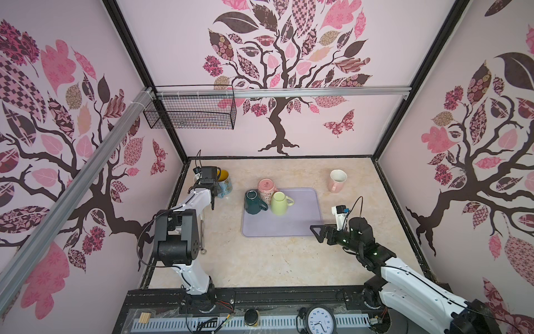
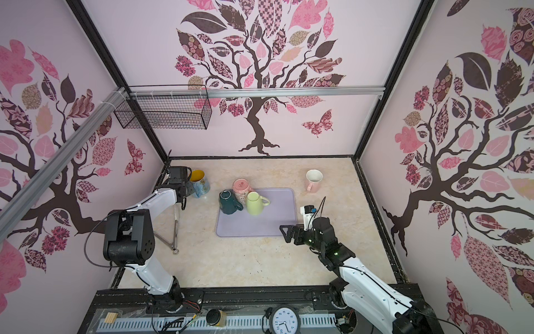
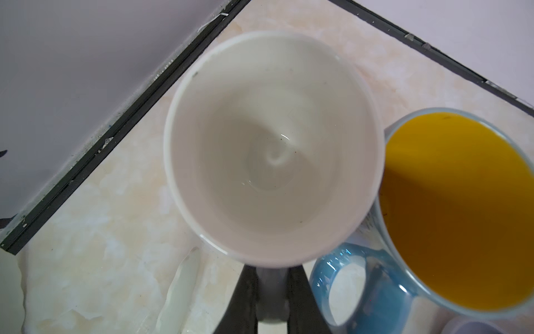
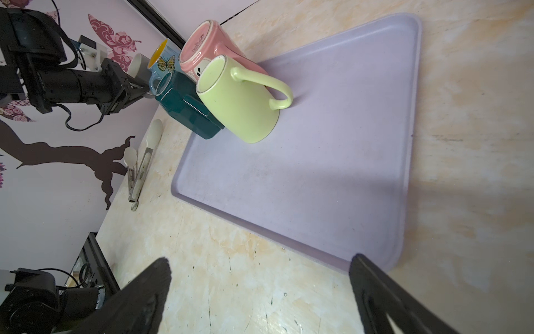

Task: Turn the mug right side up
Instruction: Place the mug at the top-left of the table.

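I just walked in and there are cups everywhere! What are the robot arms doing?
The left gripper is shut on the handle of the white mug, open end up, beside the blue mug. The teal mug, pink mug and green mug sit upside down at the purple tray's far corner. The right gripper hangs open near the tray's front corner, holding nothing.

Left wrist view: the white mug (image 3: 273,150) fills the frame; the part clamped by the left pincer (image 3: 272,277) is a grey blur, ending just above the bottom edge. The blue mug (image 3: 450,208) runs off frame. In both top views the left arm (image 1: 192,202) hides nearly all of the white mug.
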